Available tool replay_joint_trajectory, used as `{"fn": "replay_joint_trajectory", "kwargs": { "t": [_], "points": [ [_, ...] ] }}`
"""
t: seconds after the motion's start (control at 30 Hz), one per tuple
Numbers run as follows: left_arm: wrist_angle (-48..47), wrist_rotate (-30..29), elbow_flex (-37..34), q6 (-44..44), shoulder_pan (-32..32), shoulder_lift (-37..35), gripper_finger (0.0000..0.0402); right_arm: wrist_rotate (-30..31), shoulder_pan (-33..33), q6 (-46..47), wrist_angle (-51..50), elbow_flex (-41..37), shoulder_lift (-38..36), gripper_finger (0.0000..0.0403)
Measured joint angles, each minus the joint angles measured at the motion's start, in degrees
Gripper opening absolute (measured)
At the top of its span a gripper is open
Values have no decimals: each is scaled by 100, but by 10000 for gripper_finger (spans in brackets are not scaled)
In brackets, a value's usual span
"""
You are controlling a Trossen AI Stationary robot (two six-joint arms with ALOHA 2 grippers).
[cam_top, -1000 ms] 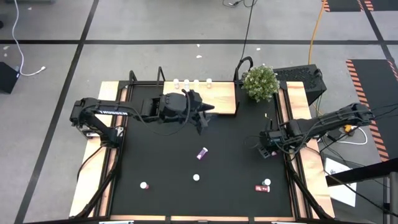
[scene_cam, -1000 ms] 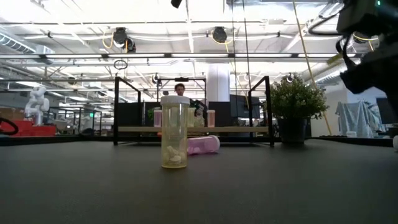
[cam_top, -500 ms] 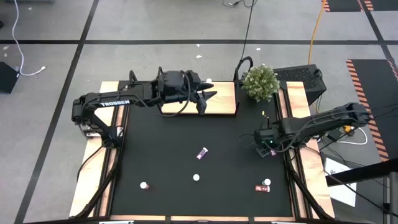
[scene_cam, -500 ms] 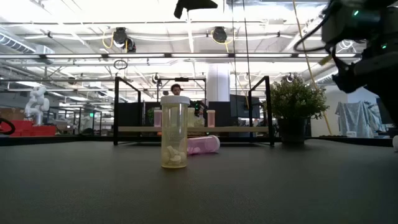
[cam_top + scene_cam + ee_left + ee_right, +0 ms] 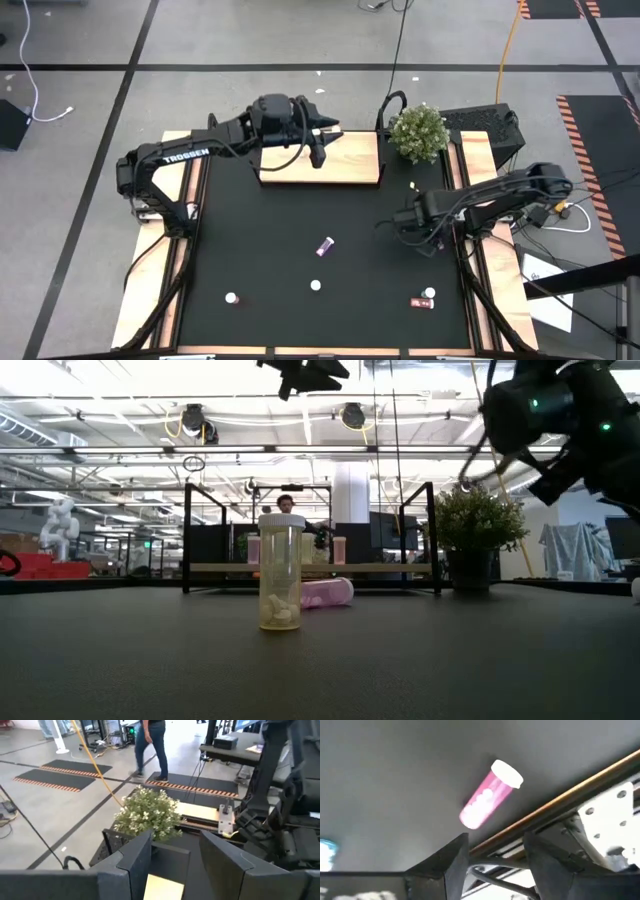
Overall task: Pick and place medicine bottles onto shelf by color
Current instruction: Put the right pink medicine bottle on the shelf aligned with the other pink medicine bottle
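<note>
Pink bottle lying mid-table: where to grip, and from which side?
Take the pink bottle across mid-body, straight down from above. It lies on its side on the table with nothing close by, so a hold crosswise to its long axis should be steadiest.

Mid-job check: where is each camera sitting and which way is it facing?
High: overhead, straight down on table and shelf; both arms show.
Low: tabletop height, level past a yellow bottle toward the shelf; arms overhead.
Left wrist: above the shelf, facing the plant; own jaws in frame.
Right wrist: angled down at a lying pink bottle; own jaws in frame.
Shared: high and left wrist both show the plant.
</note>
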Motion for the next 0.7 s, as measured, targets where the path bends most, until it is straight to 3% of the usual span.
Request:
{"fn": "replay_joint_trajectory", "kwargs": {
  "t": [0.2,0.33,0.4,0.7],
  "points": [
    [-328,9,2,243,32,4,168,-90,-34,-247,211,-4,204,202],
    [-477,6,2,373,10,9,168,-352,-164,183,309,-256,234,222],
    [-478,4,2,326,10,9,168,-598,-218,436,468,-378,237,231],
    [-444,-39,2,-215,-34,9,168,-633,-251,790,1248,-1000,234,234]
  ]
}}
